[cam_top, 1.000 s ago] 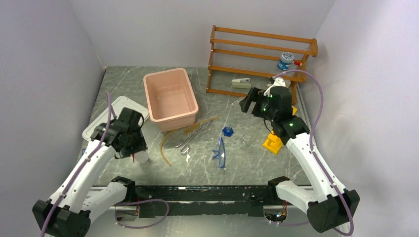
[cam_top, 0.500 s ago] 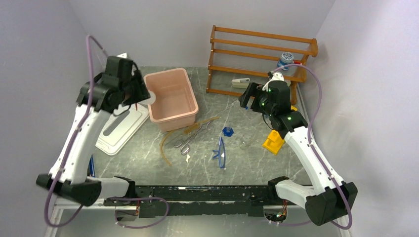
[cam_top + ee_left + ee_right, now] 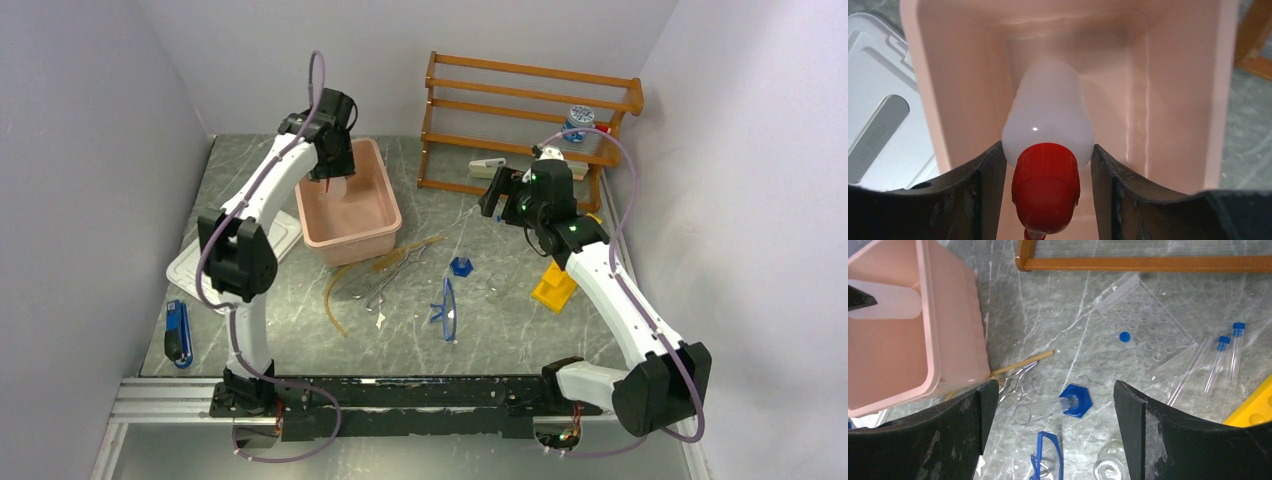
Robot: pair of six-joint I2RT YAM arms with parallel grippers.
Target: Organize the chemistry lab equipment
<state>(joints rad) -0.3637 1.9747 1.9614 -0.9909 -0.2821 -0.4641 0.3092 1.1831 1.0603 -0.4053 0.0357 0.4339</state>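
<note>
Carried wash bottle (image 3: 1048,115) now over pink bin (image 3: 1175,75), beside probable lid (image 3: 873,65).

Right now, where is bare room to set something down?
The grey marble table is bare along its near edge, in front of the blue-framed clear goggles, and left of the amber rubber tubing. It is crowded between the pink plastic tub and the yellow holed rack.
</note>
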